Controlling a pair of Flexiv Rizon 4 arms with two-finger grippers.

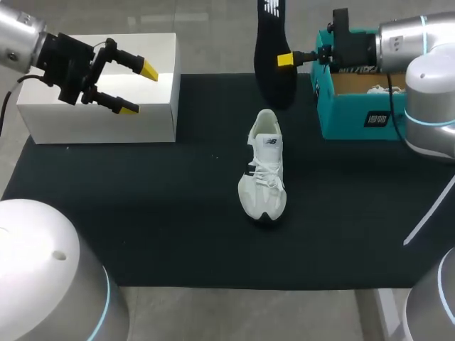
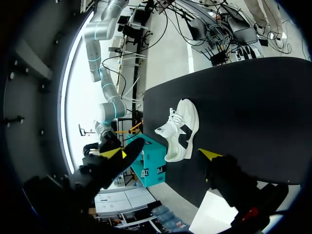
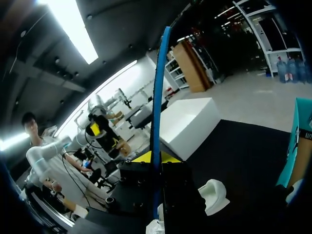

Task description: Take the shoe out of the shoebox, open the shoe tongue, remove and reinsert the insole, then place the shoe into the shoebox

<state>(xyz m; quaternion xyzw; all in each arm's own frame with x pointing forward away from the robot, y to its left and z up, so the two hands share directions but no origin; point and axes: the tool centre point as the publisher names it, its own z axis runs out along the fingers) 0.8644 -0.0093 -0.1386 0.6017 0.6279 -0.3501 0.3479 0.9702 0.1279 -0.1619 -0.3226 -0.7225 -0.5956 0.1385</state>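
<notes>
Head view: insole is out, reinsert comes next. Right hand [image 1: 284, 60] clamped on the black insole [image 1: 272, 35], held up beside the teal shoebox [image 1: 355, 106]. Shoe [image 1: 263, 167] lies mid-worktop. Left hand [image 1: 139, 89] fingers apart, empty. Next move: align insole with the shoe opening and feed it in.

A thin blue-edged insole [image 3: 157, 87], seen edge-on, stands upright, pinched between the yellow fingertips [image 3: 140, 157] of the right gripper [image 3: 155, 158]. Beyond the insole sits a white rectangular box [image 3: 190, 124]. Below the insole a white sneaker [image 3: 215, 194] lies on the black mat [image 3: 243, 146], and off to the insole's side is a teal cardboard shoebox [image 3: 301, 141].
</notes>
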